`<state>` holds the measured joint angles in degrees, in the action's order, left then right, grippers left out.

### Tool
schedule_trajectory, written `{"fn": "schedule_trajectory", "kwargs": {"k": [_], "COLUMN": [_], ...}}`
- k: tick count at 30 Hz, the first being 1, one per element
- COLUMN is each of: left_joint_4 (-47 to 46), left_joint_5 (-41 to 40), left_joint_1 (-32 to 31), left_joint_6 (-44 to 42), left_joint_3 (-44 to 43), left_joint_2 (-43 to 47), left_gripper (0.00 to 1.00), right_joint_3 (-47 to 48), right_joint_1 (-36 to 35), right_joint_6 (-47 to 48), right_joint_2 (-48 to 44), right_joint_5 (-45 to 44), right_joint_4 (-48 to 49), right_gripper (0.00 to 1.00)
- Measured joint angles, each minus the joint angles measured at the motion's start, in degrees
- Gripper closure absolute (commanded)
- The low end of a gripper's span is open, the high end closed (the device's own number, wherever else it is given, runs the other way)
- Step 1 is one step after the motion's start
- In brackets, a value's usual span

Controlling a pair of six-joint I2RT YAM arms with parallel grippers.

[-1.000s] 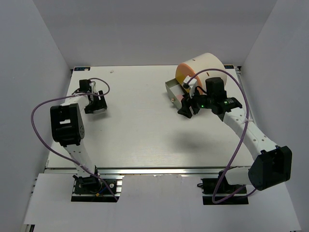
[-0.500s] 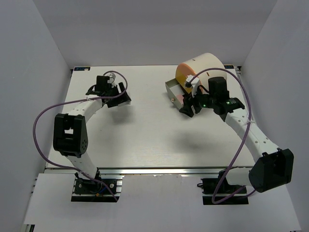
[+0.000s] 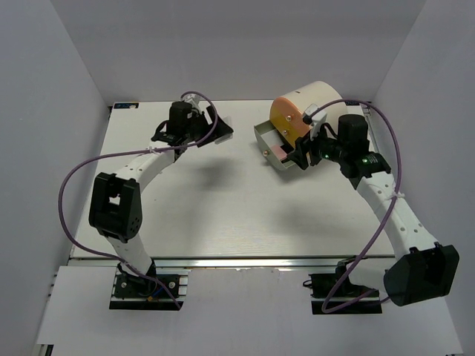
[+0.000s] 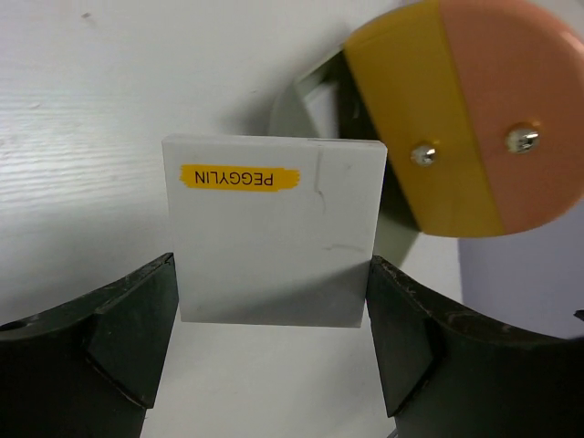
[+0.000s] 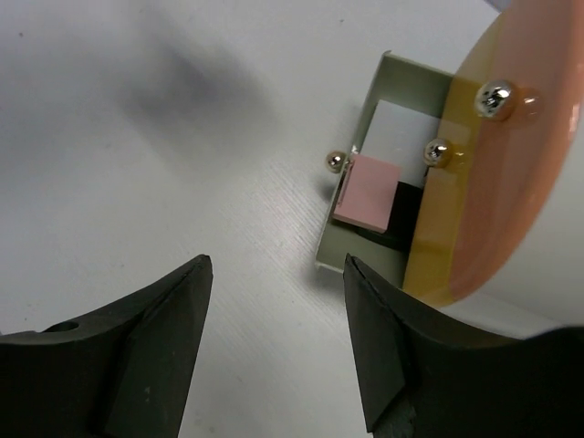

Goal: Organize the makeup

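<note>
A white table (image 3: pixel 223 215) carries the large cream cylinder (image 3: pixel 315 100) at its far right, its round front split into orange and yellow sections. Its grey drawer (image 3: pixel 261 137) stands pulled out toward the table's middle. The left gripper (image 4: pixel 272 310) hangs over the far part of the table, left of the cylinder, and is clamped on a flat white square (image 4: pixel 274 219) with a yellow "PEGGYLIN" label, gripping it by its two side edges. The right gripper (image 5: pixel 274 274) hovers just beside the open drawer with its fingers spread and nothing between them. Inside the drawer a flat pink square (image 5: pixel 365 203) lies on a dark item (image 5: pixel 406 214), beside a white piece (image 5: pixel 401 132).
</note>
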<state>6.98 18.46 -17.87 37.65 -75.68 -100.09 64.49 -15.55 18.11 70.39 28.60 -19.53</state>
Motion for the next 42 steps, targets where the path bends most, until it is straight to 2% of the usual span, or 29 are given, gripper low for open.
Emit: {"fn": "schedule_trajectory", "kwargs": {"k": [10,20,27,34,38,41,42], "left_joint_4": [-8.22,-14.73,-17.92,-23.78,-26.23,-28.13,-28.26], "left_joint_5": [1.03,2.25,3.06,2.99,2.99,2.99,2.97], "left_joint_1": [-5.31,-9.51,-12.00,-13.94,-14.53,-14.80,-14.88], "left_joint_6": [7.87,15.04,19.32,25.29,28.41,30.36,30.82], "left_joint_3": [-7.78,-15.10,-18.67,-17.62,-16.72,-16.70,-16.70], "left_joint_2": [-7.41,-17.40,-22.86,-23.47,-23.54,-24.35,-24.68], "left_gripper": [0.70,0.70,0.67,0.57,0.44,0.40,0.36], "right_joint_3": [-1.40,-2.54,-3.58,-4.00,-4.48,-4.50,-4.55], "right_joint_1": [3.08,9.44,10.58,10.71,10.73,10.73,10.78], "right_joint_6": [-3.56,-7.98,-8.96,-9.18,-9.25,-9.31,-9.31], "right_joint_2": [-4.76,-6.34,-7.02,-7.06,-7.08,-7.37,-7.48], "right_joint_5": [-1.73,-2.34,-2.08,-1.42,-1.27,-1.22,-1.22], "right_joint_4": [4.98,7.23,7.69,7.80,7.67,7.72,7.72], "right_gripper": [0.41,0.42,0.42,0.42,0.42,0.42,0.42]}}
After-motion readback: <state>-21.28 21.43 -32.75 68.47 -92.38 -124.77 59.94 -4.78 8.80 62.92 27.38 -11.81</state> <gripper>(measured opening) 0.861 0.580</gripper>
